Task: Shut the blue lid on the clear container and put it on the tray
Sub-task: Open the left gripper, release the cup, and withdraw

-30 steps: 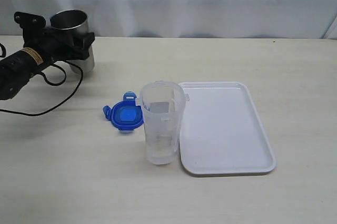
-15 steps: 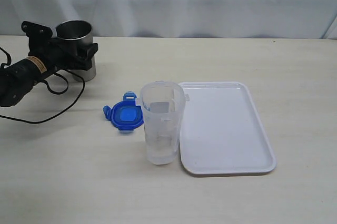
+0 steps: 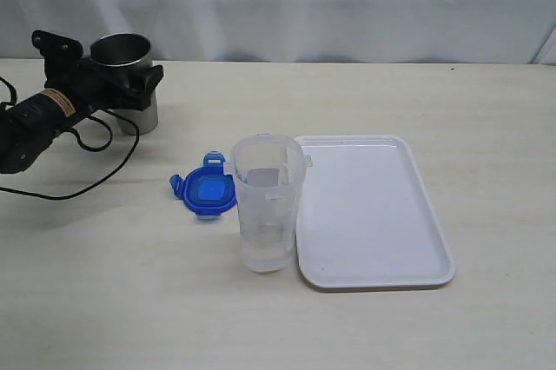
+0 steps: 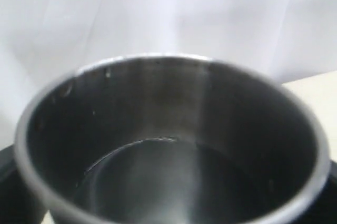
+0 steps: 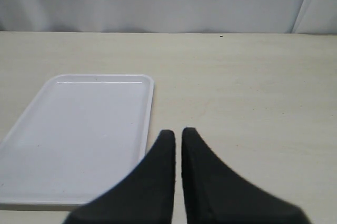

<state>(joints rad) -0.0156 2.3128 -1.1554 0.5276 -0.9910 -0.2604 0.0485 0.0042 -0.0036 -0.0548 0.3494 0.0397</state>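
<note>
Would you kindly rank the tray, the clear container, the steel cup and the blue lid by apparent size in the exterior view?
1. the tray
2. the clear container
3. the steel cup and the blue lid: these look alike, and the cup stands farther back, so I leave them unranked.

I find the tall translucent plastic container [image 3: 267, 205] hemmed in at the sides: the flat white rectangular tray [image 3: 382, 214] lies just beside it on the right and the small bright blue lid [image 3: 202, 191] just beside it on the left, so my clear approaches are from above or from the front. Back left, the left gripper [image 3: 104, 70] astride the tapered steel cup [image 3: 123, 49] and a looping black cable [image 3: 109, 170] block the way. The bare table [image 3: 495, 127] right of the tray is open.
</note>
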